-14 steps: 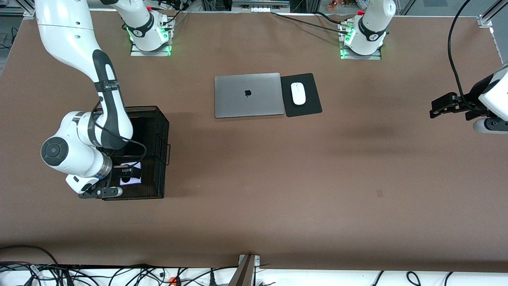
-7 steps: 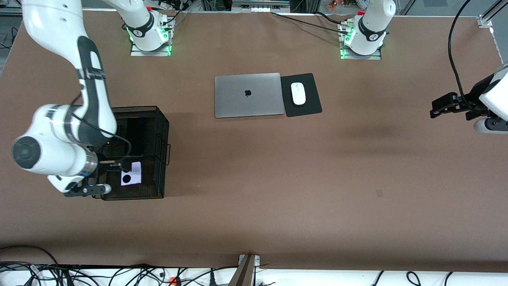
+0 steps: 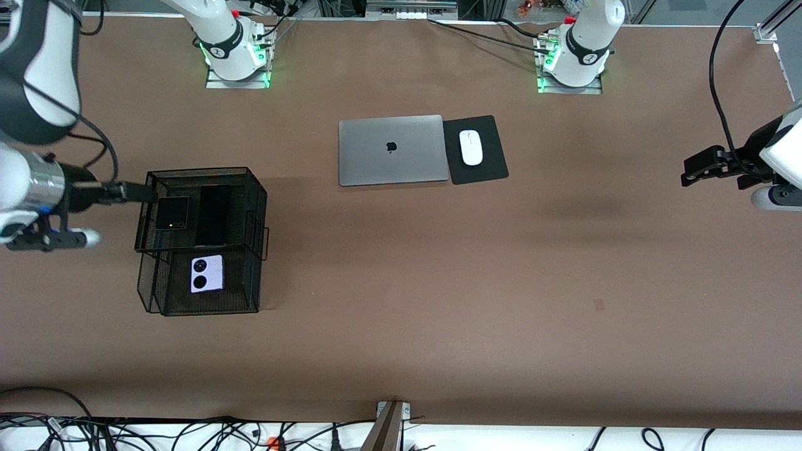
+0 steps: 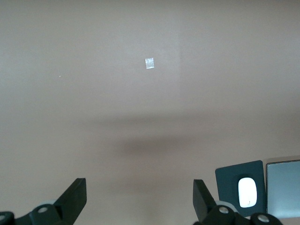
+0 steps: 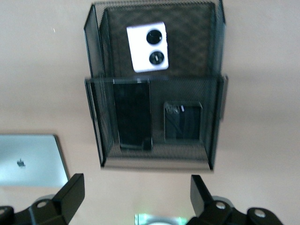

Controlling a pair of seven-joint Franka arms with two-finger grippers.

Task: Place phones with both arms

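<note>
A black mesh basket (image 3: 250,219) holds all three phones. The squarish black folded phone (image 3: 172,213) and the long slim black slab (image 3: 213,215) lie side by side on its raised tier. The lilac-white phone (image 3: 207,274) with two black lenses lies in the lower compartment, nearer the front camera. My right gripper (image 3: 141,193) is open and empty, up in the air by the basket's edge at the right arm's end. Its wrist view shows the basket (image 5: 218,56), lilac-white phone (image 5: 147,46), slab (image 5: 133,115), folded phone (image 5: 183,123) and gripper (image 5: 136,197). My left gripper (image 3: 695,169) waits open and empty.
A shut silver laptop (image 3: 393,149) lies mid-table with a white mouse (image 3: 470,147) on a black pad (image 3: 485,131) beside it. The left wrist view shows my left gripper (image 4: 138,197) over bare brown table, with a small tape scrap (image 4: 149,63).
My right gripper has let go of the lilac-white phone in the basket's lower compartment, risen and drawn back toward the right arm's end. The left arm has not moved.
</note>
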